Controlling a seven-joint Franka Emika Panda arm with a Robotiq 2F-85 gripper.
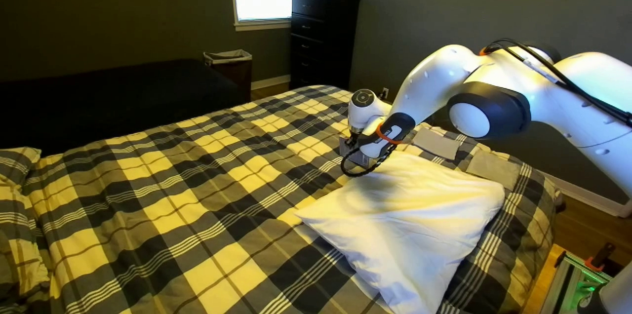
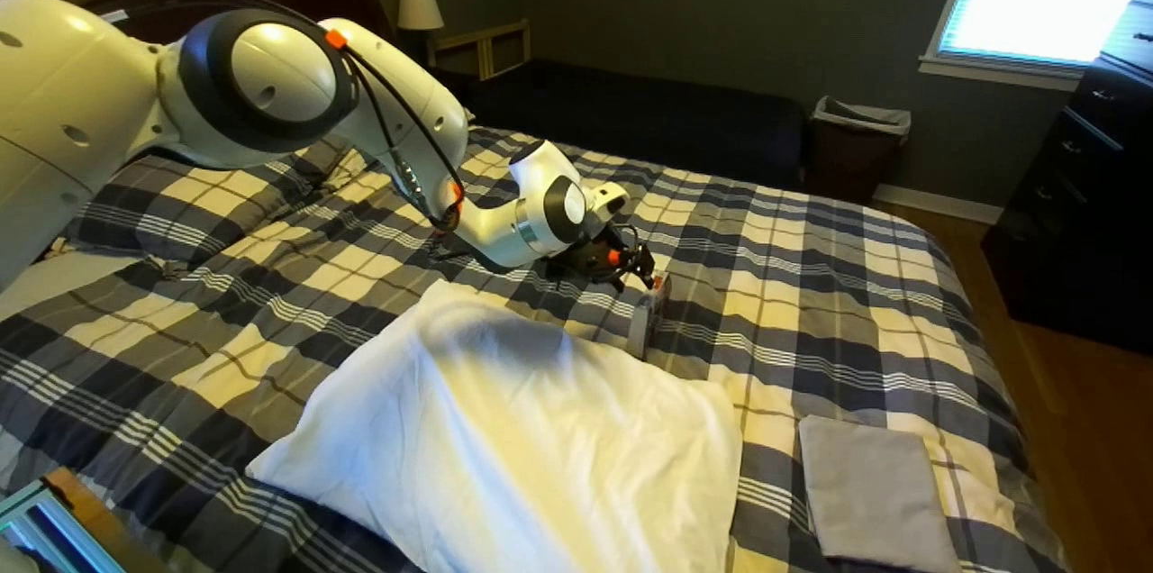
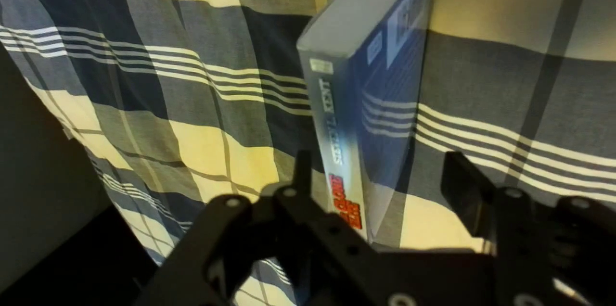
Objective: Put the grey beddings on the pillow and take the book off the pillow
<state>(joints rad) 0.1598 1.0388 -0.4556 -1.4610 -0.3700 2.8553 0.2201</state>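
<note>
A plaid bedspread (image 1: pixel 222 195) lay below the fingers (image 3: pixel 461 183), a white pillow (image 2: pixel 540 438) near them.
A folded grey cloth (image 2: pixel 878 496) rested well apart from them, beside the pillow; the book (image 3: pixel 356 123) stood on edge between the fingers, which were parted wider than it, leaving it unclamped.

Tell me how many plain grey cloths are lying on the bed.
2. Both lie on the plaid bedspread beside the white pillow: one grey cloth nearer the dresser, another grey cloth farther from it. The robot's arm may hide more.
</note>
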